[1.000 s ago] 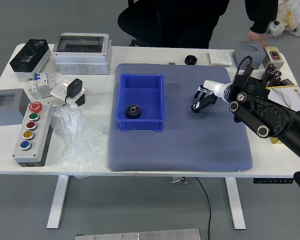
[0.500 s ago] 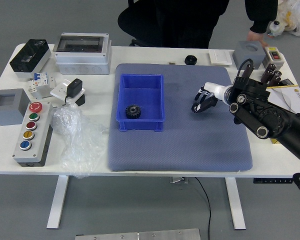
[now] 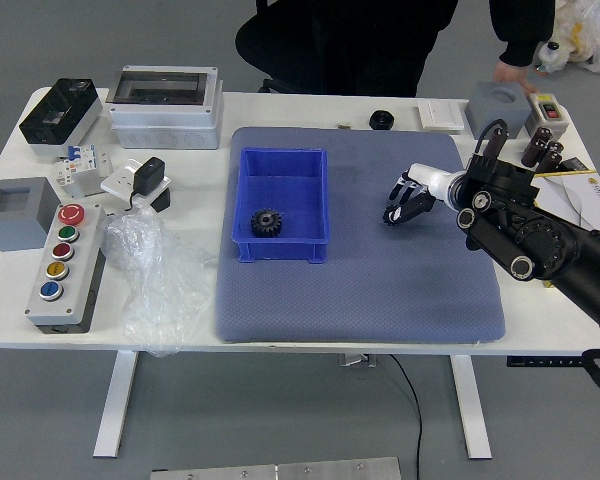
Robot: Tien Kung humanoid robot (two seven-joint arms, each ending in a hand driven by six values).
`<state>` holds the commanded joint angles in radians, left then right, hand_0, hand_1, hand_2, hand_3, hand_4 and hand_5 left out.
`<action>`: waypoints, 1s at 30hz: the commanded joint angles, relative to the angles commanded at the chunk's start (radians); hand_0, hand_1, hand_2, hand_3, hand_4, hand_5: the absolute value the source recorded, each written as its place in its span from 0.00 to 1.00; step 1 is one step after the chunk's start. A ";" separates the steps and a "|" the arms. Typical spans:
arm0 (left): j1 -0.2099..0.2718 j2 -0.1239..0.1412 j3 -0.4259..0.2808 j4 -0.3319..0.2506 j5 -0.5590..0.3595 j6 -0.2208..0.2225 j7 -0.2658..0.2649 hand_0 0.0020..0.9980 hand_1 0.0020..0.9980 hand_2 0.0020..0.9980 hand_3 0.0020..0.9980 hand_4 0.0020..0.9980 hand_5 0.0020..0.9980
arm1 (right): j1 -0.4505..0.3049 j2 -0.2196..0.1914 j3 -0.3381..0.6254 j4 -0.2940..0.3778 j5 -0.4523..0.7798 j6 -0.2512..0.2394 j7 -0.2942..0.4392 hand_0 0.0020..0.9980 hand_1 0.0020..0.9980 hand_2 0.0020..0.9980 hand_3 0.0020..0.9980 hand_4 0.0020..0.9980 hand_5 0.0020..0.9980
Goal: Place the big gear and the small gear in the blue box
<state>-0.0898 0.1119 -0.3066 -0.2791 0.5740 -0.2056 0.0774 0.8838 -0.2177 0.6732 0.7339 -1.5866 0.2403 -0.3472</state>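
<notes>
We see one blue box [image 3: 298, 185] on the left part of one blue-grey mat [image 3: 360, 300], which lies on one white tabletop [image 3: 195, 320]. One black gear [image 3: 266, 223] sits in the box, in its near left part; we cannot tell whether it is the big or the small one. We see no second gear plainly, though one round black piece [image 3: 382, 120] stands by the mat's far edge.

One robot hand, the right [image 3: 408, 203], reaches in low over the mat, to the right of the box and apart from it. We cannot tell whether its fingers are apart, together or clamped on something.

On the left we count one button panel [image 3: 68, 270] with five buttons, one clear plastic bag [image 3: 155, 280] beside it, and one white case [image 3: 166, 125] farther back. We count two grey blocks, one left [image 3: 18, 213] and one far right [image 3: 498, 108]. One person's hand [image 3: 514, 75] is at the far edge, just beside the right block.
</notes>
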 joint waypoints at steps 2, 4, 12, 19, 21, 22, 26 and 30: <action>0.000 0.000 0.000 0.000 0.000 0.000 0.000 0.87 0.84 0.84 0.79 0.61 0.38 | -0.001 0.001 0.000 0.000 -0.004 -0.001 -0.001 0.50 0.56 0.70 0.70 0.73 0.21; 0.000 -0.001 -0.001 0.000 0.000 0.000 0.000 0.87 0.84 0.84 0.79 0.61 0.38 | -0.003 0.003 0.002 -0.001 -0.006 -0.002 -0.002 0.50 0.56 0.70 0.70 0.73 0.21; -0.002 -0.004 -0.004 0.000 0.001 0.000 0.000 0.87 0.84 0.84 0.79 0.61 0.38 | -0.013 0.011 0.011 -0.003 -0.012 -0.007 -0.002 0.50 0.56 0.70 0.70 0.73 0.20; -0.002 -0.005 -0.003 0.000 0.001 0.000 0.000 0.87 0.84 0.84 0.79 0.61 0.38 | -0.021 0.018 0.019 -0.006 -0.015 -0.013 -0.001 0.50 0.56 0.70 0.70 0.73 0.20; -0.001 -0.005 -0.003 0.000 0.001 0.000 0.000 0.87 0.84 0.84 0.79 0.61 0.38 | -0.024 0.021 0.022 -0.007 -0.019 -0.018 -0.001 0.49 0.56 0.70 0.70 0.73 0.20; -0.001 -0.005 -0.002 0.000 0.001 0.000 0.000 0.87 0.84 0.84 0.79 0.61 0.38 | -0.026 0.022 0.024 -0.007 -0.021 -0.021 -0.001 0.49 0.56 0.70 0.70 0.73 0.20; -0.001 -0.007 -0.001 0.000 0.002 0.000 0.000 0.87 0.84 0.84 0.80 0.61 0.38 | -0.033 0.027 0.033 -0.007 -0.034 -0.039 -0.002 0.41 0.48 0.64 0.68 0.71 0.16; -0.001 -0.007 0.000 -0.001 0.003 0.000 0.000 0.87 0.84 0.84 0.80 0.61 0.38 | -0.039 0.030 0.039 -0.008 -0.047 -0.060 -0.003 0.41 0.48 0.64 0.68 0.71 0.16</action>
<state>-0.0913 0.1052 -0.3069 -0.2796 0.5767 -0.2056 0.0777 0.8449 -0.1874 0.7122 0.7261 -1.6337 0.1807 -0.3505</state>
